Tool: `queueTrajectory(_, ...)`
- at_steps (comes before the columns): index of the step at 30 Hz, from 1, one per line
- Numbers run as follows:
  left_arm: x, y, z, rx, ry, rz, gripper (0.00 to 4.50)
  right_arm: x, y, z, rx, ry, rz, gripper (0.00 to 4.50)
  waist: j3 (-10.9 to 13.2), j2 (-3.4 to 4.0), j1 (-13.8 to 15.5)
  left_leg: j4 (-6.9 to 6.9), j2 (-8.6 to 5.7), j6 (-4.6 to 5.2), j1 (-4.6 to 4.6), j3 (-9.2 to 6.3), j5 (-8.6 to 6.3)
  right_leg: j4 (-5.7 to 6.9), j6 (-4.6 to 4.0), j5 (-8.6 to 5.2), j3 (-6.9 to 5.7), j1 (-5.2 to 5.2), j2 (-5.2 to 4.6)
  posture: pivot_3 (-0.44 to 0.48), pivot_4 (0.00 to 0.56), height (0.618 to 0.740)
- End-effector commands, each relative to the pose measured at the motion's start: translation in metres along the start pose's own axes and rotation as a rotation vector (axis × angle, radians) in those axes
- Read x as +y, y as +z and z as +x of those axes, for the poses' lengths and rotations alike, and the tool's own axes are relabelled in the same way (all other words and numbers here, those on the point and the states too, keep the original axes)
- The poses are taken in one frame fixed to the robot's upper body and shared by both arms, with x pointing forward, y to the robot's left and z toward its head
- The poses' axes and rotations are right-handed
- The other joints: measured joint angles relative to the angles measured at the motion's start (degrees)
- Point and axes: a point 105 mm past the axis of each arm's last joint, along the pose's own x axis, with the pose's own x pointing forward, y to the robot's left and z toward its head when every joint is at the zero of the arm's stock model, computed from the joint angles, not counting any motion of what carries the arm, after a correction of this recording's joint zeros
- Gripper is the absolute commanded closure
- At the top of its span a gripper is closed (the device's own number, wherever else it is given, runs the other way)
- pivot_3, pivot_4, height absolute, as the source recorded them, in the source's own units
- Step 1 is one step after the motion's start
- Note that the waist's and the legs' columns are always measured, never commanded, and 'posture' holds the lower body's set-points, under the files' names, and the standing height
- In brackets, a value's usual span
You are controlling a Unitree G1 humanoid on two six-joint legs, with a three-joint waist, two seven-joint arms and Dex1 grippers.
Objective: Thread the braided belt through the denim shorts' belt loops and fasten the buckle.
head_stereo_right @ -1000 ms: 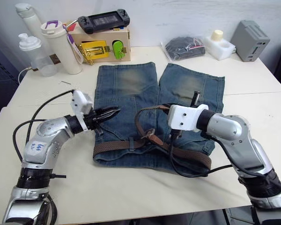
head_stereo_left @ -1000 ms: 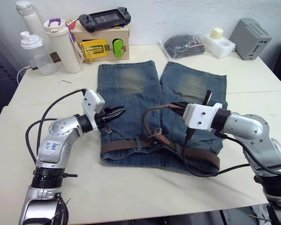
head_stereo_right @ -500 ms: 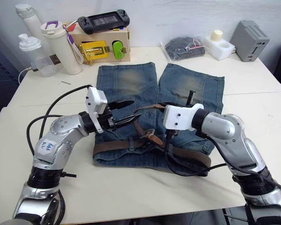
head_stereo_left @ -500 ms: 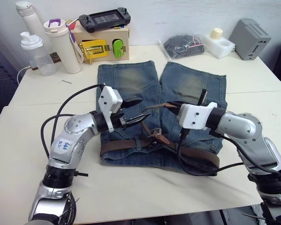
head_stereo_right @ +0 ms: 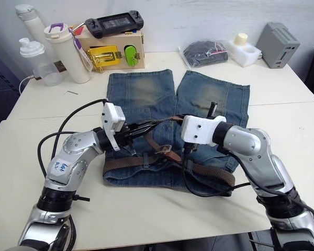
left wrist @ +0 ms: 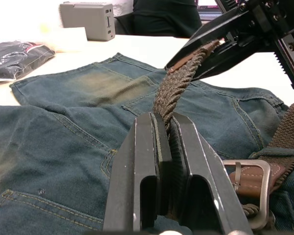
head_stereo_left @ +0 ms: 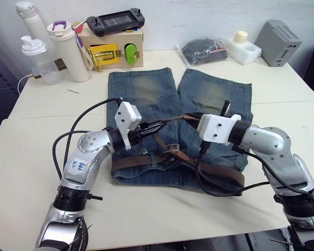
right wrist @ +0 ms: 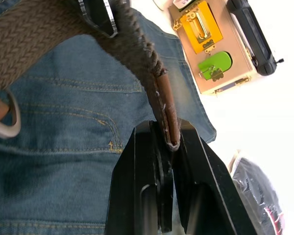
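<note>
Left wrist view shows the left gripper [left wrist: 167,128] and right gripper [right wrist: 164,134] both clamped on the limp braided belt [head_stereo_left: 165,124], raised over the denim shorts [head_stereo_left: 146,97] at surface centre; the right one grips its stiff tip.

A robotics test lab: a cream tabletop [head_stereo_left: 36,151] carries a wooden latch-and-lock practice box [head_stereo_left: 112,47] and a grey electronics unit [head_stereo_left: 279,35].

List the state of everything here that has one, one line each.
Belt: partly threaded, free end lifted off the shorts.
Buckle: unfastened.
Shorts: spread flat on the table.
Left pincer: shut on the belt.
Right pincer: shut on the belt's tip.
</note>
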Motion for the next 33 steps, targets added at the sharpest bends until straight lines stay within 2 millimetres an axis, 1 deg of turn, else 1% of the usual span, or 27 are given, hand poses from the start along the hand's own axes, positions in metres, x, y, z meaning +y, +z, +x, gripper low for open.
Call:
queueTrajectory(1, -0.002, 0.015, 0.0, -0.061, 0.023, 0.02, 4.5, -0.023, -0.006, -0.011, 0.044, -0.113, 0.092, 2.48, 0.0, 0.0, 0.11, 0.01, 0.0, 0.0, 0.0, 0.0, 0.0, 0.0, 0.0, 0.0, 0.0, 0.0, 0.0, 0.0, 0.15, 0.646)
queueTrajectory(2, -0.002, 0.016, 0.0, -0.075, 0.03, 0.008, 4.5, -0.025, -0.013, -0.013, 0.079, -0.127, 0.099, 2.08, 0.0, 0.0, 0.22, 0.02, 0.0, 0.0, 0.0, -0.02, 0.0, 0.02, 0.0, 0.0, 0.0, 0.01, 0.0, 0.0, 0.15, 0.646)
queueTrajectory(4, -0.002, 0.021, 0.0, -0.135, 0.045, -0.044, 4.5, -0.023, -0.02, -0.015, 0.116, -0.121, 0.136, 1.04, 0.0, 0.0, 0.21, 0.05, -0.02, 0.0, 0.0, -0.06, 0.0, 0.01, 0.0, 0.0, -0.03, 0.02, 0.02, 0.0, 0.15, 0.646)
queueTrajectory(6, -0.003, 0.027, -0.002, -0.196, 0.052, -0.112, 4.5, -0.017, -0.02, -0.016, 0.116, -0.09, 0.16, 0.05, 0.0, 0.0, 0.12, 0.05, -0.01, 0.0, 0.0, -0.05, 0.0, 0.01, 0.0, 0.0, -0.05, 0.03, 0.0, 0.0, 0.15, 0.646)
queueTrajectory(8, -0.005, 0.03, -0.002, -0.224, 0.052, -0.14, 4.5, -0.011, -0.012, -0.014, 0.075, -0.057, 0.214, 0.05, 0.0, -0.01, 0.03, 0.03, 0.0, 0.0, 0.0, -0.05, 0.0, 0.03, 0.0, 0.01, -0.05, 0.03, -0.01, 0.0, 0.15, 0.646)
queueTrajectory(9, -0.007, 0.032, -0.002, -0.239, 0.05, -0.154, 4.5, -0.009, -0.006, -0.012, 0.047, -0.043, 0.237, 0.19, -0.01, -0.01, -0.04, 0.02, 0.01, 0.0, 0.01, -0.05, 0.0, 0.04, 0.0, 0.0, -0.06, 0.02, -0.03, 0.0, 0.15, 0.646)
queueTrajectory(10, -0.011, 0.033, -0.002, -0.246, 0.043, -0.16, 4.5, -0.004, 0.002, -0.011, 0.011, -0.011, 0.268, 0.67, 0.0, -0.01, -0.18, 0.02, 0.02, -0.01, 0.0, -0.04, 0.0, 0.04, 0.0, 0.0, -0.11, 0.02, -0.06, 0.0, 0.15, 0.646)
queueTrajectory(11, -0.013, 0.034, -0.001, -0.251, 0.038, -0.165, 4.5, 0.002, 0.008, -0.011, -0.016, 0.028, 0.309, 0.86, -0.01, -0.01, -0.39, 0.01, 0.03, -0.01, 0.0, -0.02, -0.01, 0.04, 0.0, 0.0, -0.13, 0.01, -0.06, 0.0, 0.15, 0.646)
queueTrajectory(14, -0.019, 0.035, -0.001, -0.254, 0.022, -0.171, 4.5, 0.021, 0.019, -0.01, -0.049, 0.136, 0.406, 2.38, 0.0, -0.01, -0.83, -0.02, 0.06, -0.02, 0.0, -0.05, -0.01, 0.04, 0.0, 0.0, -0.19, 0.01, -0.08, 0.0, 0.15, 0.646)
queueTrajectory(15, -0.02, 0.035, -0.001, -0.254, 0.017, -0.172, 4.5, 0.025, 0.021, -0.01, -0.05, 0.158, 0.424, 2.78, 0.0, 0.0, -0.92, -0.02, 0.06, -0.02, 0.0, -0.05, -0.01, 0.03, 0.0, 0.01, -0.21, 0.02, -0.08, 0.0, 0.15, 0.646)
queueTrajectory(16, -0.021, 0.036, -0.001, -0.253, 0.013, -0.171, 4.5, 0.032, 0.021, -0.009, -0.037, 0.189, 0.445, 3.36, -0.01, -0.01, -0.92, -0.01, 0.05, -0.02, 0.0, -0.07, -0.01, 0.02, 0.0, 0.01, -0.23, 0.04, -0.1, 0.0, 0.15, 0.646)
queueTrajectory(18, -0.022, 0.036, -0.001, -0.252, 0.011, -0.17, 4.5, 0.042, 0.017, -0.007, -0.01, 0.217, 0.466, 4.3, -0.01, -0.01, -0.9, 0.04, 0.05, -0.02, 0.01, -0.15, -0.01, -0.01, 0.0, 0.0, -0.29, 0.1, -0.1, 0.0, 0.15, 0.646)
queueTrajectory(19, -0.022, 0.036, -0.001, -0.252, 0.01, -0.169, 4.5, 0.046, 0.014, -0.005, 0.006, 0.223, 0.471, 4.47, -0.01, -0.01, -0.92, 0.04, 0.04, -0.02, 0.01, -0.15, -0.01, -0.04, 0.0, 0.01, -0.29, 0.12, -0.1, 0.0, 0.15, 0.646)
queueTrajectory(24, -0.024, 0.039, -0.002, -0.254, 0.01, -0.161, 4.5, 0.069, 0.002, 0.001, 0.063, 0.278, 0.479, 4.47, -0.01, -0.01, -1.14, 0.02, 0.04, -0.02, 0.01, -0.12, -0.01, -0.04, 0.0, 0.01, -0.33, 0.11, -0.17, 0.0, 0.15, 0.646)
queueTrajectory(28, -0.025, 0.038, -0.004, -0.246, 0.02, -0.156, 4.5, 0.096, -0.009, 0.003, 0.147, 0.359, 0.457, 4.47, -0.01, -0.01, -1.15, 0.01, 0.04, -0.02, 0.02, -0.11, -0.01, -0.04, 0.0, 0.01, -0.36, 0.11, -0.18, 0.0, 0.15, 0.646)
queueTrajectory(31, -0.024, 0.029, -0.012, -0.21, 0.055, -0.146, 4.5, 0.104, -0.016, 0.001, 0.188, 0.379, 0.433, 4.47, -0.03, -0.02, -1.18, 0.0, 0.03, -0.02, 0.04, -0.12, -0.01, -0.04, 0.0, 0.01, -0.37, 0.11, -0.19, 0.0, 0.15, 0.646)
queueTrajectory(33, -0.024, 0.014, -0.021, -0.151, 0.086, -0.131, 4.5, 0.103, -0.017, 0.002, 0.19, 0.37, 0.431, 4.47, -0.04, -0.04, -1.18, -0.02, 0.04, -0.02, 0.07, -0.11, -0.01, -0.04, 0.0, 0.01, -0.38, 0.12, -0.2, 0.0, 0.15, 0.646)
